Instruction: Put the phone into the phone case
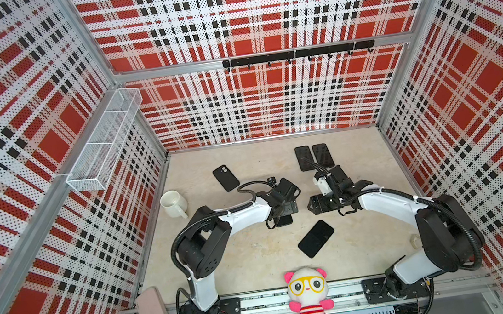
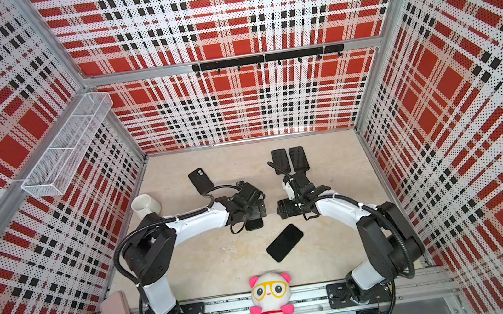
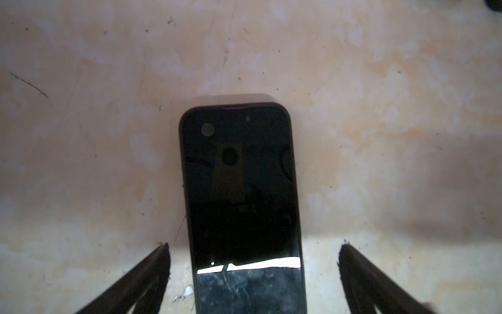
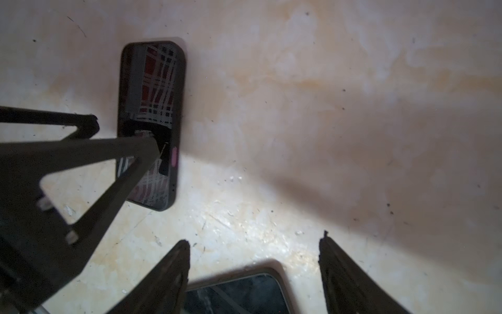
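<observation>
Our left tool hangs open astride the phone, flat on the tabletop and, we judge, already seated in its case, hence no grip needed; our right tool gapes empty too, above a spare phone

Mug at surface's left edge; plush panda front centre; wire basket, hook rack on walls.

The left arm and right arm have white shells, black joints and ribbed black cables.
</observation>
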Motion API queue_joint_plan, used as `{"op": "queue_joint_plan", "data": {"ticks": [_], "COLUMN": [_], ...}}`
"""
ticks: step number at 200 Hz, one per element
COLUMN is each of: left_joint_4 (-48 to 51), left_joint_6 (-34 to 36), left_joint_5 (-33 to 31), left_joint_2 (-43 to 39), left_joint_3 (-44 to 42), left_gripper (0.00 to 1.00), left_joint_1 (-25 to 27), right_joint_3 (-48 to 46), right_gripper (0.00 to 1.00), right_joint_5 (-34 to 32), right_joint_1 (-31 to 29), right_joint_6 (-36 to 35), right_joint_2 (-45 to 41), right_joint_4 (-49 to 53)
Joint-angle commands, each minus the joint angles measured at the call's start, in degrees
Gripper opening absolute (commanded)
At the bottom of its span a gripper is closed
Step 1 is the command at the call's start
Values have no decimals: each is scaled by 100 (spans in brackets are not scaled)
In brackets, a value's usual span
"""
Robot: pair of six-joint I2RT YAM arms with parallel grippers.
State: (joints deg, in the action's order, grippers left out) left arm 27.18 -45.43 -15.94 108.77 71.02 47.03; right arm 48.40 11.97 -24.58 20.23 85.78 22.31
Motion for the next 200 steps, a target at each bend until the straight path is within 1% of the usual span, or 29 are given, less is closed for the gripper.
{"op": "queue_joint_plan", "data": {"ticks": [1, 34, 83, 94, 114, 149, 168, 200], "left_joint_4": [733, 780, 780, 767, 754, 749, 754, 756], "left_joint_6": [-169, -382, -519, -515, -481, -389, -307, -37], "left_joint_5": [-361, -322, -299, -296, -273, -251, -234, -190], "left_joint_2": [257, 446, 608, 650, 728, 812, 847, 967], "left_joint_3": [294, 331, 376, 394, 445, 598, 731, 1193], "left_gripper": [98, 98, 98, 100, 94, 80, 75, 73], "left_joint_1": [94, 130, 167, 167, 167, 158, 133, -3], "right_joint_3": [-131, -305, -328, -339, -349, -380, -374, -354], "right_gripper": [78, 79, 79, 79, 79, 79, 79, 79], "right_joint_5": [101, 251, 323, 324, 329, 254, 221, 136], "right_joint_1": [183, 387, 445, 444, 437, 447, 448, 463], "right_joint_6": [-189, -320, -403, -415, -414, -406, -406, -389], "right_joint_2": [-227, -252, -177, -155, -131, -235, -287, -395], "right_joint_4": [-191, -321, -411, -420, -416, -368, -320, -288]}}
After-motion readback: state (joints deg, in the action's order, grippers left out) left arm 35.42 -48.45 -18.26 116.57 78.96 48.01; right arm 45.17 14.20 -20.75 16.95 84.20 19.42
